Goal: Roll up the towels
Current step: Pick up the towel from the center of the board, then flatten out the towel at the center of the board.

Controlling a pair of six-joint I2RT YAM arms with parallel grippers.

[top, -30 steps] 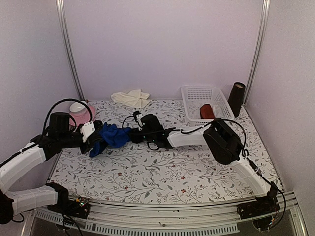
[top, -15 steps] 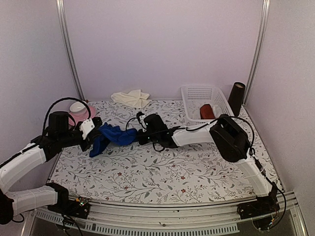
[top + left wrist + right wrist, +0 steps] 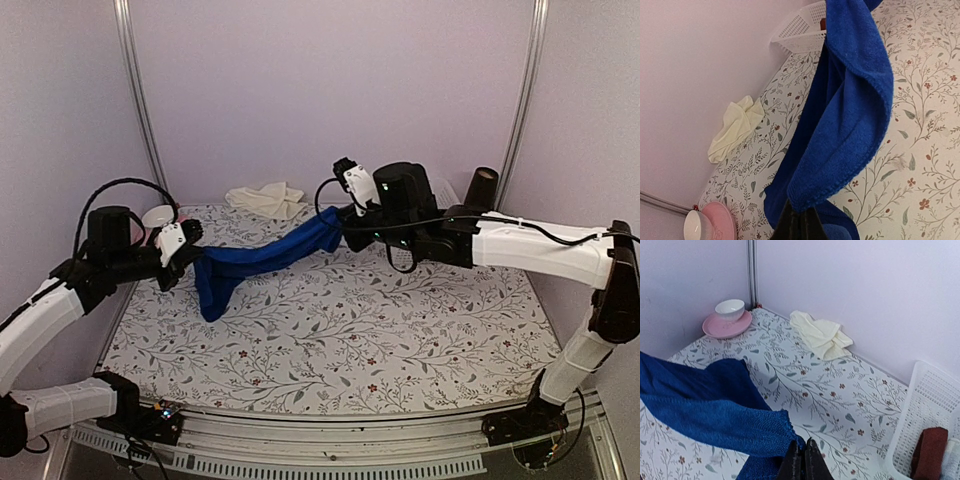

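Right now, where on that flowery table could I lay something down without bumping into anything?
The near half of the table, between the stretched blue towel and the front edge, is bare. The back is crowded: cup and saucer, cream towel, basket.

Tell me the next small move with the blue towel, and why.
Probably lower both arms to lay the blue towel flat on the table. The left gripper and right gripper each grip it, so it hangs stretched in the air, one part drooping; rolling likely needs it spread out.
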